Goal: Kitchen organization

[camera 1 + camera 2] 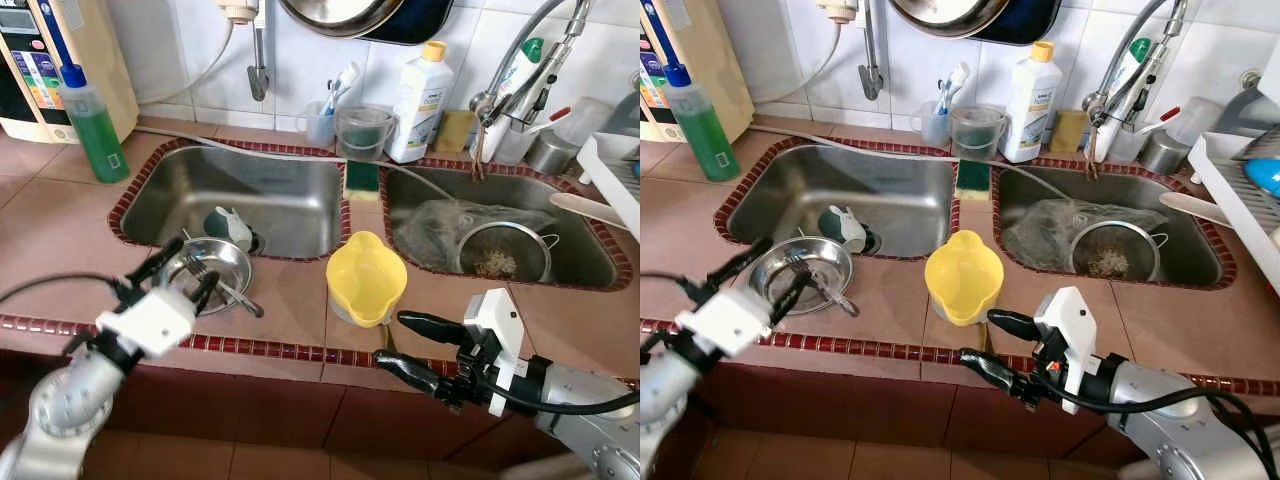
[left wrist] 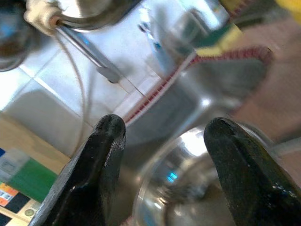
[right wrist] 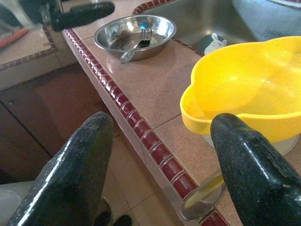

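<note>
Looking down in the left eye view on a tiled counter (image 1: 60, 225) with two steel sinks. Sitting near the front edge beside the left sink (image 1: 235, 200): a steel bowl (image 1: 212, 272) holding a fork (image 1: 205, 270). Standing between the sinks, closer to the right arm: a yellow jug (image 1: 366, 277). Hovering just at the bowl's near rim with fingers spread wide and holding nothing: the left gripper (image 1: 168, 280). Waiting above the counter edge, just before the jug, fingers likewise wide and empty: the right gripper (image 1: 415, 345). Resting in the right sink (image 1: 500, 235): a strainer (image 1: 503, 252) and a clear bag.

Showing the same layout in the right eye view, with a green bottle (image 1: 700, 125) at the back left and a white bottle (image 1: 1028, 90) against the tiles.

Blurring in the left wrist view, yet framing the bowl's rim (image 2: 188, 188) between the two spread fingers (image 2: 94, 160).

Facing the jug (image 3: 249, 94) in the right wrist view, one finger (image 3: 254, 160) lying below its rim, the bowl (image 3: 134, 35) well beyond.

Probably reaching for the bowl as the step in hand. Worth lowering one left finger inside the rim and one outside, pinching the thin wall squarely, keeping clear of the fork, and lifting level to avoid tipping it out.
</note>
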### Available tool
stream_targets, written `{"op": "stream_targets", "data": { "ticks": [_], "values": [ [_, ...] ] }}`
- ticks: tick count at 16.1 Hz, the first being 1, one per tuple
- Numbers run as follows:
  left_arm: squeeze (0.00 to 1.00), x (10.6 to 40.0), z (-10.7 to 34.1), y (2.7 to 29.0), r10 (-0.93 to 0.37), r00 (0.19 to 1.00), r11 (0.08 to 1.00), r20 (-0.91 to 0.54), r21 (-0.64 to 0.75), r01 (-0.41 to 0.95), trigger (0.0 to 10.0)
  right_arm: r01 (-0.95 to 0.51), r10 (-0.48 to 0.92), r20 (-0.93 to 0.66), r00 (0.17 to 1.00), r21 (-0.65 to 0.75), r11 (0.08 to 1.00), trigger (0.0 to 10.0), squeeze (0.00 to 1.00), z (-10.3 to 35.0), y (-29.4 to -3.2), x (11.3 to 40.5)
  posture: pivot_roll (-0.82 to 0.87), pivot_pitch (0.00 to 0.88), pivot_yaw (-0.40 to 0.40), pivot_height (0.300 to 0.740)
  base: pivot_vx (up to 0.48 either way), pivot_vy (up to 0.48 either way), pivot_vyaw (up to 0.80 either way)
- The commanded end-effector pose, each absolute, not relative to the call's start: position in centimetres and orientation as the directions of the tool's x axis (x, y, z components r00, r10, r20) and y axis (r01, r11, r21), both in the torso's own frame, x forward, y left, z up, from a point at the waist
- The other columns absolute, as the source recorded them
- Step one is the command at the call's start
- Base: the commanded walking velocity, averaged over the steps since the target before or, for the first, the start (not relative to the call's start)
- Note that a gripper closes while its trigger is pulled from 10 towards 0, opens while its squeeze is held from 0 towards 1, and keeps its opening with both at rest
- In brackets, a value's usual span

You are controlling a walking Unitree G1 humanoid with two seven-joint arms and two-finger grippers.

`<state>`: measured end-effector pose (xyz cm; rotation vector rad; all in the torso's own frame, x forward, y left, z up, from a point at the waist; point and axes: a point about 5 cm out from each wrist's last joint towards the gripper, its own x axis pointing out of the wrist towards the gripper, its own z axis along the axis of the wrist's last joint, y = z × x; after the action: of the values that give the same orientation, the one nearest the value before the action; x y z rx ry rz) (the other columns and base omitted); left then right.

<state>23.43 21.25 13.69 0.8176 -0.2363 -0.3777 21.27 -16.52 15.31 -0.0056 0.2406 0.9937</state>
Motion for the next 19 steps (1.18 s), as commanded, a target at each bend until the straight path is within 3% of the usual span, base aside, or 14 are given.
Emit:
{"op": "stream_targets", "data": {
  "ticks": [1,2,6,13,19],
  "values": [
    [0.0,22.4,11.9,21.0,-0.431,0.902,0.563,0.029,0.79,0.244,10.0,-0.836,0.832,-0.204,0.516,0.094,0.541,10.0,0.0,15.4,-16.6,21.3,-0.04,0.045,-0.049,0.74,0.0,0.0,0.0],
    [0.0,22.2,11.6,21.5,-0.4,0.916,0.597,0.043,0.77,0.225,10.0,-0.835,0.831,-0.204,0.517,0.095,0.542,10.0,0.0,15.4,-16.6,21.2,-0.04,0.047,-0.049,0.74,0.0,0.0,0.0],
    [0.0,21.0,10.0,22.1,-0.416,0.908,0.467,0.046,0.868,0.17,10.0,-0.83,0.827,-0.21,0.522,0.1,0.549,10.0,0.0,15.2,-16.9,21.2,-0.04,0.05,-0.049,0.74,0.0,0.0,0.0],
    [0.0,20.6,8.1,18.4,-0.599,0.8,0.323,0.035,0.925,0.2,10.0,-0.826,0.822,-0.208,0.53,0.096,0.556,10.0,0.0,15.3,-17.1,21.4,-0.05,0.05,-0.048,0.74,0.0,0.0,0.0],
    [0.0,23.4,8.0,16.7,-0.618,0.782,0.335,0.088,0.928,0.161,10.0,-0.818,0.816,-0.197,0.544,0.092,0.567,10.0,0.0,15.4,-16.9,21.5,-0.07,0.051,-0.028,0.74,0.0,0.0,0.0]
  ]
}}
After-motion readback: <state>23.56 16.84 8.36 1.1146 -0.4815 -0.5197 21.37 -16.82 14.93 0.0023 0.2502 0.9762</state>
